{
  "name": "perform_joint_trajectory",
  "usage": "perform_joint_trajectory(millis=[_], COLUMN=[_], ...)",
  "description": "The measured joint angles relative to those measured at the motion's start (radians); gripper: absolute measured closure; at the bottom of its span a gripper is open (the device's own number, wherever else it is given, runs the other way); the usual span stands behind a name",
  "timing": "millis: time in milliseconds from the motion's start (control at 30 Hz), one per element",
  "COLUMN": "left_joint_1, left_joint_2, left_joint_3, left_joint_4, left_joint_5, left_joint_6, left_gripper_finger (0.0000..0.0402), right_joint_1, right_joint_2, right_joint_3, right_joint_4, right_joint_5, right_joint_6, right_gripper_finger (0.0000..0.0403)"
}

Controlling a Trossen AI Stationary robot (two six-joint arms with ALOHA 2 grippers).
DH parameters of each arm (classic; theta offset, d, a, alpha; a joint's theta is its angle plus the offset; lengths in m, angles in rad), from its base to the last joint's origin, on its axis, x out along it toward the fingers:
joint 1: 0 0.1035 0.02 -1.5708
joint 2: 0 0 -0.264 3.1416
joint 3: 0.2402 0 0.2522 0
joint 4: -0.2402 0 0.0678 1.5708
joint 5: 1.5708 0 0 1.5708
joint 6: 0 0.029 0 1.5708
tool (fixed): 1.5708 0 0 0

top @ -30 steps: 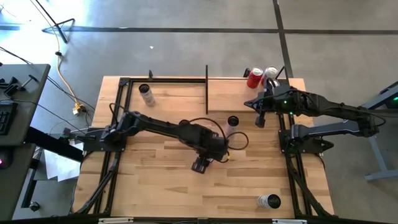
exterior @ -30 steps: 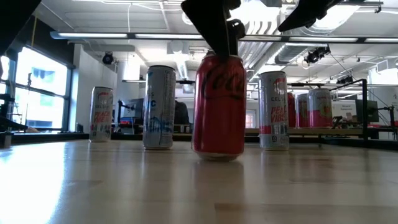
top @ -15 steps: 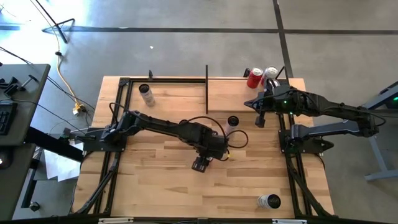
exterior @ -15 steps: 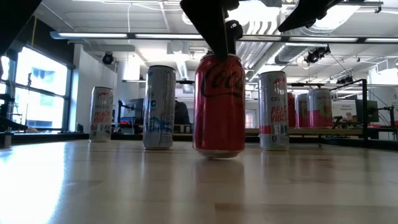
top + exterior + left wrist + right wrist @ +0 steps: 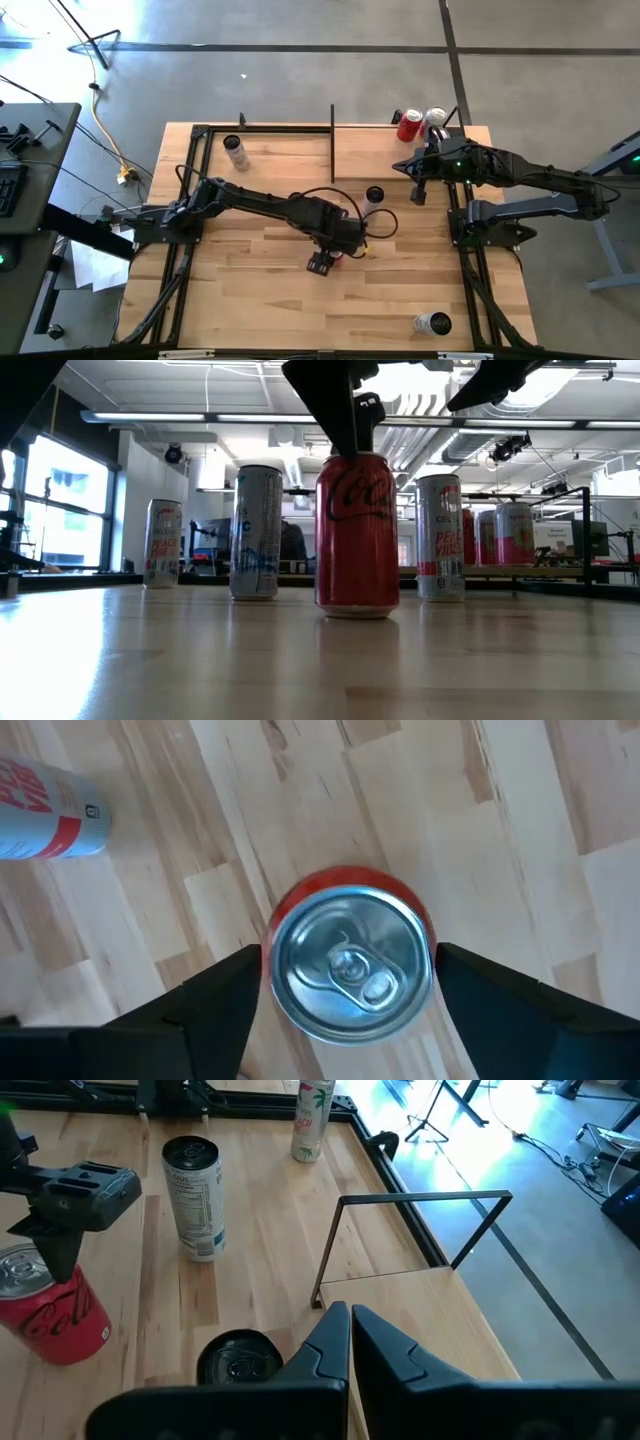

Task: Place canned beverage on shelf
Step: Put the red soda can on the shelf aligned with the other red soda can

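I've got the left gripper [image 5: 345,982] hanging straight over the red cola can [image 5: 348,965], its 2 dark fingers [image 5: 215,995] spread to either side of the lid with a gap on each side, not gripping. The can stands upright on the planked tabletop [image 5: 260,290] near the table's middle, well apart from the shelf [image 5: 400,160], the pale platform at the far right corner edged by thin black bars. From table height the can [image 5: 357,535] fills the centre and the arm comes down on it from above.

My right gripper [image 5: 350,1335] has its fingers pressed together, holding nothing, parked above the near edge of the shelf with a dark can [image 5: 238,1359] just below it.

Around the table I see a tall white can [image 5: 235,152] at the far left, another [image 5: 433,323] near the front right, and 2 cans, 1 red [image 5: 409,125] and 1 white [image 5: 436,120], at the shelf's far edge. Beyond is grey floor, and a room with ceiling lights and windows.

The bases of the left fingers run out of the wrist picture, and the low view cuts both arms off at the top. The left arm [image 5: 250,203] stretches long across the table; the right arm [image 5: 530,178] reaches in, bent at the elbow.
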Motion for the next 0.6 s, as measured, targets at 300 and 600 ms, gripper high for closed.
perform_joint_trajectory(millis=[300,600], left_joint_1=[-0.009,-0.074], left_joint_2=[-0.08,-0.209], left_joint_3=[0.001,-0.117], left_joint_4=[-0.018,0.076], left_joint_5=[-0.038,-0.118], left_joint_6=[-0.085,-0.201], left_gripper_finger=[0.0096,0.0096], right_joint_1=[0.0,0.018], right_joint_2=[0.002,0.002], right_joint_3=[0.0,0.0], right_joint_4=[0.0,-0.014], right_joint_5=[0.0,-0.04], right_joint_6=[-0.005,-0.032], right_gripper_finger=[0.0403,0.0403])
